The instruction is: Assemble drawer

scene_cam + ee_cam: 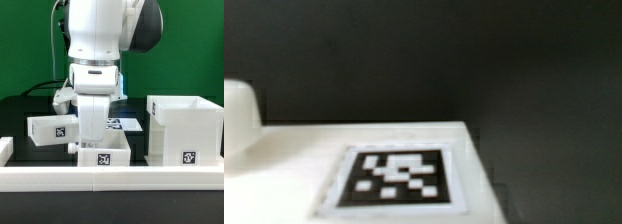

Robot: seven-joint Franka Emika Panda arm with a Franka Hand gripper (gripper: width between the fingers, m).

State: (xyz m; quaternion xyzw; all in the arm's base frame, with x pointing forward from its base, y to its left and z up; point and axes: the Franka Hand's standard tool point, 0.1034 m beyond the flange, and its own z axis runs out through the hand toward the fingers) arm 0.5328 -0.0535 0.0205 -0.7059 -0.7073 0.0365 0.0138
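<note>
A large open white drawer box [183, 130] with a tag on its front stands at the exterior view's right. A smaller white tagged part [52, 128] lies at the left. A low white tagged part [103, 156] sits at the front centre. My gripper [96, 140] is lowered straight onto this part, and its fingertips are hidden against it. The wrist view is blurred. It shows a white tagged surface [393, 178] very close, on the dark table, with no fingers in view. A rounded white shape [239, 120] sits at that view's edge.
A long white rail [110, 180] runs across the front of the table. The marker board [126, 123] lies behind the arm, between the two boxes. The table top [25, 108] is black, with a green wall behind it.
</note>
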